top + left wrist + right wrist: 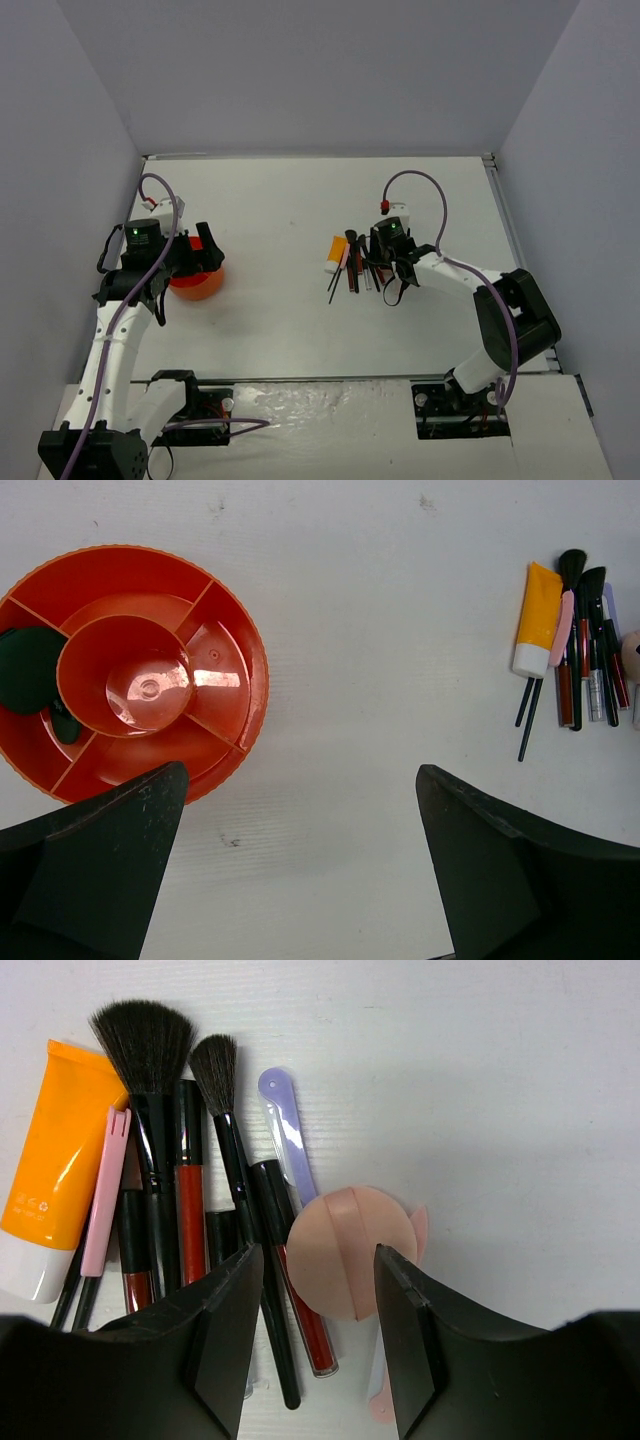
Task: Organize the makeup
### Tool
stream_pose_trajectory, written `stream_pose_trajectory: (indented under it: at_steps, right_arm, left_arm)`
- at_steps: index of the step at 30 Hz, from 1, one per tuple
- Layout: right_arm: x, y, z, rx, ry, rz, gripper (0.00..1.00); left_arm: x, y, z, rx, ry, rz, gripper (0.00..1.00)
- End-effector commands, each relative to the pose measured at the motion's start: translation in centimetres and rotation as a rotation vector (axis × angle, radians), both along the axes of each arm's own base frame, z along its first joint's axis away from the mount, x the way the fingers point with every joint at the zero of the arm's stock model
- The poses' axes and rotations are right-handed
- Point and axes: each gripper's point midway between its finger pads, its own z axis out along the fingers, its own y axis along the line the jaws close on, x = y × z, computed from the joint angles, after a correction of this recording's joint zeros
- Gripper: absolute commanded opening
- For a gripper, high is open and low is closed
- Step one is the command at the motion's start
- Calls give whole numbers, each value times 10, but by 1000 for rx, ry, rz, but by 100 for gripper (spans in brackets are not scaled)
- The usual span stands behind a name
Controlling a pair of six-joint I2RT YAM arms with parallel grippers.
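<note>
The makeup lies in a bundle (pixel 352 266) right of the table's middle: an orange-white tube (pixel 55 1160), black brushes (pixel 150 1060), red gloss tubes (pixel 190 1220), a lilac stick (pixel 285 1120) and a pale pink puff (pixel 350 1245). My right gripper (pixel 320 1260) hangs over the bundle (pixel 582 650), open, its jaws either side of the puff; whether they touch it I cannot tell. My left gripper (pixel 302 772) stands wide open over the orange divided tub (pixel 250 650). A dark green compact (pixel 28 668) lies in one outer compartment.
The tub (pixel 197 283) sits at the left, partly under my left wrist (pixel 150 245). Grey walls close the table on three sides. A strip of bare white surface separates the tub from the bundle.
</note>
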Motion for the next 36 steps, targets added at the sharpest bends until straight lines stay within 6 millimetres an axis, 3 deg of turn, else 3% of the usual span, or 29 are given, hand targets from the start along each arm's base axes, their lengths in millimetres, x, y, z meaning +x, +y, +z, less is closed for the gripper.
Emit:
stream_pose_trajectory:
  at_steps: [1,25,36]
  right_arm:
    - [11,-2,15,39,-47,-65,46]
    - [13,2,-10,33,1,-72,42]
    - [13,0,-7,26,-8,-70,15]
  left_arm:
    - [9,-3,19,-6,-71,-22,97]
    - [9,-4,15,-11,-56,-24,97]
    - [10,-5,14,-16,-50,-28,97]
